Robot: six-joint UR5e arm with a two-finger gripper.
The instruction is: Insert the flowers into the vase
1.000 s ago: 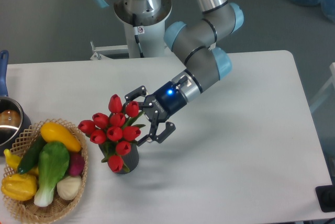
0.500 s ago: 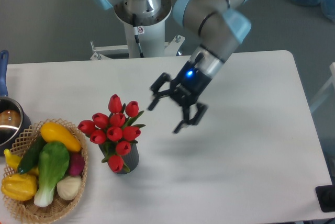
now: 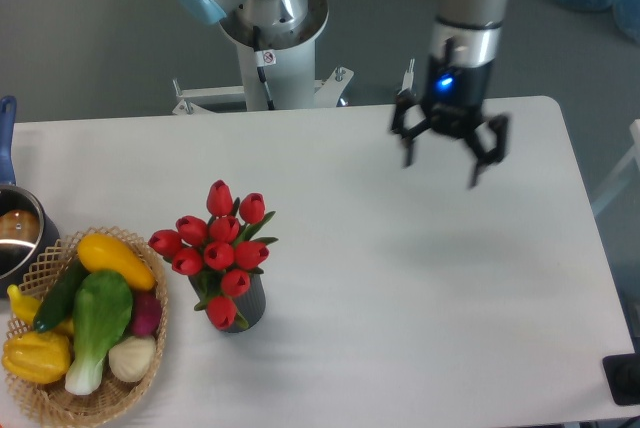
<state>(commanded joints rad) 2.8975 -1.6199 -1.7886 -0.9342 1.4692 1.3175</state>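
Flowers [image 3: 220, 243] stand in the vase [image 3: 243, 306] at the left-centre of the table [image 3: 420, 288]; red buds crowd above the rim, and one bud hangs low over the front wall of the vase; stems are hidden by the buds and leaves, so their depth inside cannot be confirmed. Vase sits upright, just beside the wicker basket [image 3: 150, 358] of vegetables [image 3: 98, 318], apart from it by a narrow strip of tabletop; that position keeps the bunch clear of the pot [image 3: 15, 233] at the far left edge.

Gripper [image 3: 449, 148] hangs above the right rear part of the table, well apart from the bunch; its fingers are spread wide and hold nothing; they point down toward bare tabletop. Judgement: the insertion looks complete, since the bunch is self-supporting in the vase with no contact from the arm; the spread fingers suit a release already made.

Edges and room: the rear table edge lies close behind the gripper; the right edge is further off; the wide middle and right of the tabletop carry no objects, giving free passage for the arm. Risk noted: the bunch leans slightly left toward the basket and is top-heavy; a knock could tip the vase.
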